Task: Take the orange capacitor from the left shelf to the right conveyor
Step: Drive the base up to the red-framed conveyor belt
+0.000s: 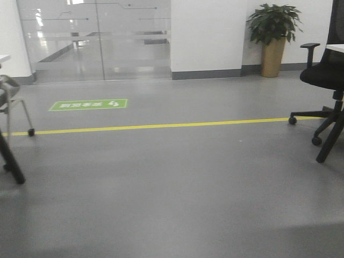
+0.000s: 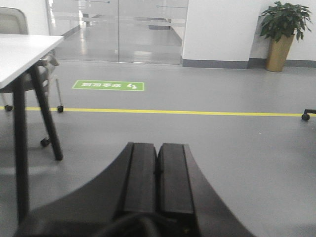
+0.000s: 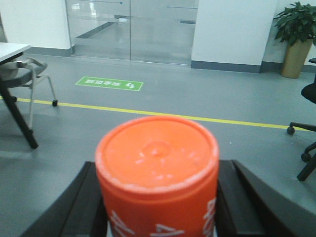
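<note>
Two pincers logged. Your right pincer (image 3: 159,207) clamps the orange capacitor (image 3: 157,158), with one black finger (image 3: 81,210) pressed against each side of the can. Its flat top faces the wrist camera and white print shows on its side. You see the can held up over the grey floor (image 1: 172,188). Your left pincer (image 2: 158,170) is closed, pads touching, with nothing between them. Ahead lie a yellow floor line (image 1: 161,127), a green floor sign (image 1: 88,104), glass doors (image 1: 97,37) and a potted plant (image 1: 273,37).
</note>
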`<state>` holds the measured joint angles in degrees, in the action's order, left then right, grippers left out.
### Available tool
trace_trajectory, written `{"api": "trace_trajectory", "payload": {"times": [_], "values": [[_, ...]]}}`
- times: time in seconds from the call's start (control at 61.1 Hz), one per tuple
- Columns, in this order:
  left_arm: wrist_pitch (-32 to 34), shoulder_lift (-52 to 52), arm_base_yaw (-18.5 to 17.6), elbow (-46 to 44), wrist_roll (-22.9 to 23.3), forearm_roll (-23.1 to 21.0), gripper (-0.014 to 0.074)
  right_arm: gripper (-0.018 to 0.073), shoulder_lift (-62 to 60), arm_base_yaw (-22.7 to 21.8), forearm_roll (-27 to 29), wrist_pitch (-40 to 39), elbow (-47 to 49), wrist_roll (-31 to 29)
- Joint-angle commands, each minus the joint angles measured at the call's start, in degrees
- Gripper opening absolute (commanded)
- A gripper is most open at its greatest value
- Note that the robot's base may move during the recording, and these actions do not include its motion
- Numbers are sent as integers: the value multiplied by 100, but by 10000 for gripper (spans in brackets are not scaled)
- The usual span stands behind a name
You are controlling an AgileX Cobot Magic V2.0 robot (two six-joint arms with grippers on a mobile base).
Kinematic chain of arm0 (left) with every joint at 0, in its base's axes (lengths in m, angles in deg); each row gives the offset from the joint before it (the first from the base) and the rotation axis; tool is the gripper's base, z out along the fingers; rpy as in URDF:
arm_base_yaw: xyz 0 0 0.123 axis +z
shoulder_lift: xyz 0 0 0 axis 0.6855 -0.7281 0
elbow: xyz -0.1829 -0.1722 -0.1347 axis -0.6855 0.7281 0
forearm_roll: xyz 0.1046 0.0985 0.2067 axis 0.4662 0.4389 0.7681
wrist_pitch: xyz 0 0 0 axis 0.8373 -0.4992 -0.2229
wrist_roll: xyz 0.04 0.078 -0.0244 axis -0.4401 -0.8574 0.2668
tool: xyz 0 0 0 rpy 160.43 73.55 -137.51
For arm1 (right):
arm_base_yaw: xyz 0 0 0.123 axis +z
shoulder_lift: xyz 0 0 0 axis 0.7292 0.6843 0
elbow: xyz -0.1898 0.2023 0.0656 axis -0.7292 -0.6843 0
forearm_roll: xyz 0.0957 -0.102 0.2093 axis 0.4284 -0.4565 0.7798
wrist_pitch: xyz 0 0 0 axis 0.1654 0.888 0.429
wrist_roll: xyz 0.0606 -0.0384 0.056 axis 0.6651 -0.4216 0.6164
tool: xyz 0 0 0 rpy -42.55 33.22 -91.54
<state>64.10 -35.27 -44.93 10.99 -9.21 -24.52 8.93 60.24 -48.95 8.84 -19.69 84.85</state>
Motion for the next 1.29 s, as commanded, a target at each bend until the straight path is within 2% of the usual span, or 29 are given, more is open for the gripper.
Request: {"api": "trace_trajectory", "payload": {"times": [0.0, 1.278], "values": [[517, 69, -35, -24, 8, -10, -127, 68, 61, -8, -80, -507, 153, -34], [517, 69, -35, -24, 8, -10, -127, 68, 61, -8, -80, -507, 153, -34]]}}
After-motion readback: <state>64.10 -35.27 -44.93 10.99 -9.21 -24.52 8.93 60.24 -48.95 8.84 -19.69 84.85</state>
